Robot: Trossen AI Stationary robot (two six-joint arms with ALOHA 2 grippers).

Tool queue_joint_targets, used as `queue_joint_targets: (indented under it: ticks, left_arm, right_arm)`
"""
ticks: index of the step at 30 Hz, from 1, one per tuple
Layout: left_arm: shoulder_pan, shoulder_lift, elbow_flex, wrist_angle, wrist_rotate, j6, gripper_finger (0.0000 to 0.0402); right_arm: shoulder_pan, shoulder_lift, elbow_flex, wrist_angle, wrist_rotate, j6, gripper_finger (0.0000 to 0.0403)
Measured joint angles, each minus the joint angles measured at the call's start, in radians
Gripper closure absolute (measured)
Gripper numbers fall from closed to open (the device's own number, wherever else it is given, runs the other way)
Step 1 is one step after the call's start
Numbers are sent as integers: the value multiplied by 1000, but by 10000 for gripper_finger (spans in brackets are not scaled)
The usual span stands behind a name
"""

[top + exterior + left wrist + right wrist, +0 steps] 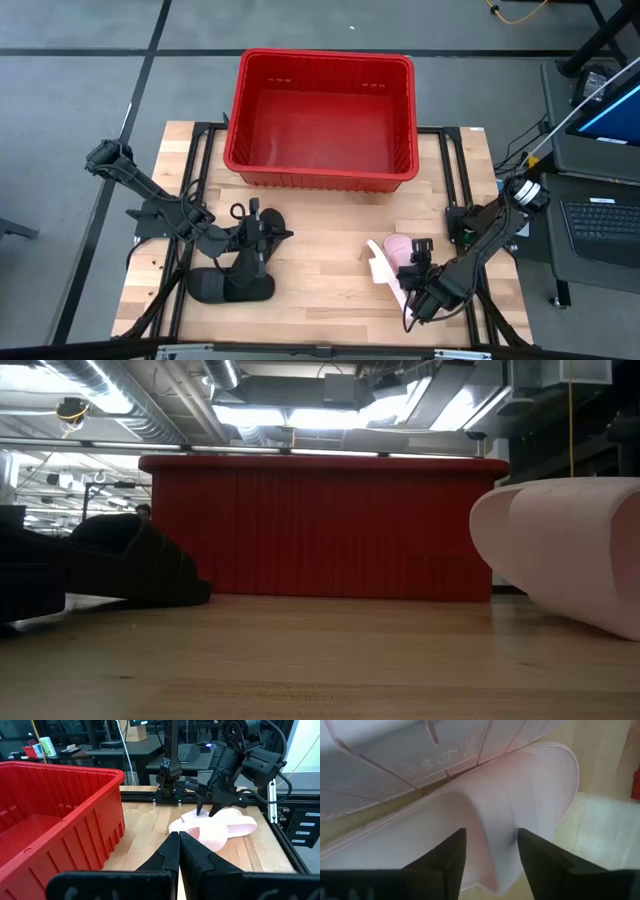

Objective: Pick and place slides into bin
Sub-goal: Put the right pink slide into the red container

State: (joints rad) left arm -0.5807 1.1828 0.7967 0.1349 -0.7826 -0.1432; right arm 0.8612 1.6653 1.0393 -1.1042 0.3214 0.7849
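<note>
Two light pink slides (388,258) lie together on the table's near right part; one stands tipped on its side, its sole facing the other. My right gripper (491,855) points steeply down at them, open, with a finger on either side of the flat slide's strap (490,820). The left wrist view also shows this right gripper (206,811) over the pink slides (220,827). The black slides (232,287) rest on the table at the near left. My left gripper (268,232) is held shut high above them, holding nothing. The red bin (320,57) stands at the far middle. My right gripper comes at the pink slide's strap (492,835) from above, slanting, with the strap's raised arch between its two fingers. I cannot tell whether the fingers touch the strap. The slide lies on the table.
Bare wooden tabletop (320,250) lies between the two pairs and in front of the bin. Black frame rails (455,180) run along the table's sides. A laptop (600,220) and cables stand off the table's right edge.
</note>
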Motion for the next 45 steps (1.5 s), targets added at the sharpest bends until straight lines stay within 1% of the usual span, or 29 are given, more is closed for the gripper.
queue_joint_targets:
  ticks: [5,8,15,17,21,22,26,31,35,40,45]
  left_arm:
    - [0,0,0,0,0,0,400]
    - [0,0,0,0,-4,0,400]
    - [0,0,0,0,-6,0,400]
    - [0,0,0,0,-7,0,400]
    - [0,0,0,-1,-8,0,400]
    - [0,0,0,-1,-8,0,400]
    - [0,0,0,-3,-8,0,400]
    - [0,0,0,-3,-8,0,400]
    - [0,0,0,-3,-8,0,400]
    - [0,0,0,-3,-8,0,400]
    - [0,0,0,-3,-8,44,400]
  right_arm:
    - [-2,3,0,0,5,18,253]
    - [-7,3,0,0,43,52,267]
    - [-21,3,0,-1,51,48,302]
    - [-21,3,0,-1,52,48,321]
    - [-22,3,0,-1,51,49,380]
    - [-22,3,0,-1,49,50,387]
    - [-23,3,0,0,46,51,389]
    - [-33,3,0,-14,15,49,391]
    - [-40,2,10,-124,-14,49,391]
    - [-54,2,72,-296,-16,48,391]
    - [-67,2,150,-349,-7,47,392]
